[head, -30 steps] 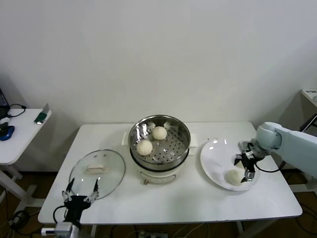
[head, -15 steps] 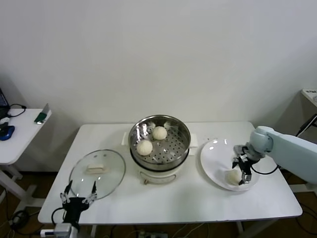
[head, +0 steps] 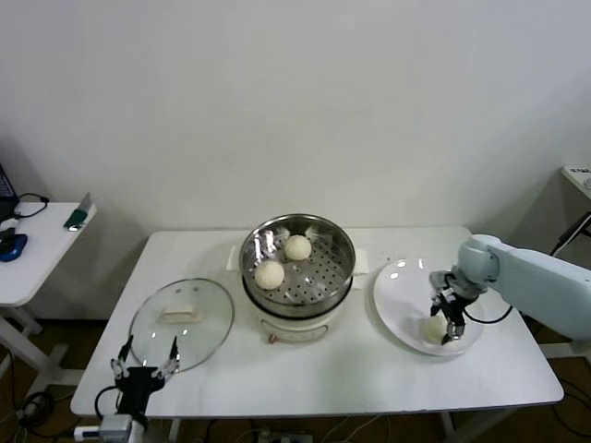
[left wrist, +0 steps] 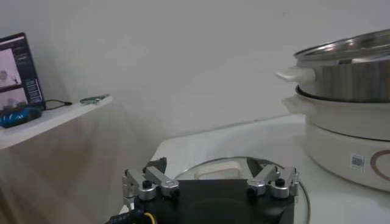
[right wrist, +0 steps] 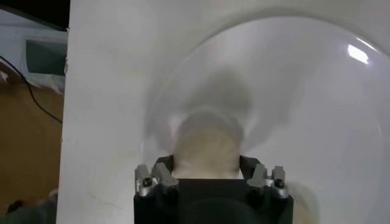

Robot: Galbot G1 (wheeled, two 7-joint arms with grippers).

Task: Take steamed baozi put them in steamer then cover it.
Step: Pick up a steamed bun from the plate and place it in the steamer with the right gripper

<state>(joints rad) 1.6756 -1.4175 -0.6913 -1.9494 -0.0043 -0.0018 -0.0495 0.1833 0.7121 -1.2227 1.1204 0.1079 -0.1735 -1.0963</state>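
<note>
- Right gripper (head: 438, 327) low over the near part of the white plate (head: 399, 309), at the right end of the white table (head: 369, 378).
- Jaws drawn in around one steamed baozi (head: 433, 327), a finger on either side of the bun; bun resting on the plate.
- From the right wrist, same bun (right wrist: 207, 149) seen between the finger bases of the right gripper (right wrist: 208, 159), filling the gap, plate (right wrist: 317, 109) spreading beyond.
- Steamer (head: 297, 268) at the middle of the table, uncovered, left of the plate and apart from it.
- Two buns on the perforated tray inside: one toward the far side (head: 297, 246), one nearer and more to the left (head: 270, 274), apart from each other.
- Glass lid (head: 181, 319) flat on the table, left of the steamer, just beside its base, pale handle upward.
- Left gripper (head: 146, 355) idle at the near left edge of the table, just near of the lid, jaws spread wide, nothing between them.
- From the left wrist, left gripper (left wrist: 210, 182) fingers wide apart, lid (left wrist: 225, 169) just beyond, steamer (left wrist: 341, 91) on its white base further off.
- Small side table (head: 37, 249) far left, off the main table.
</note>
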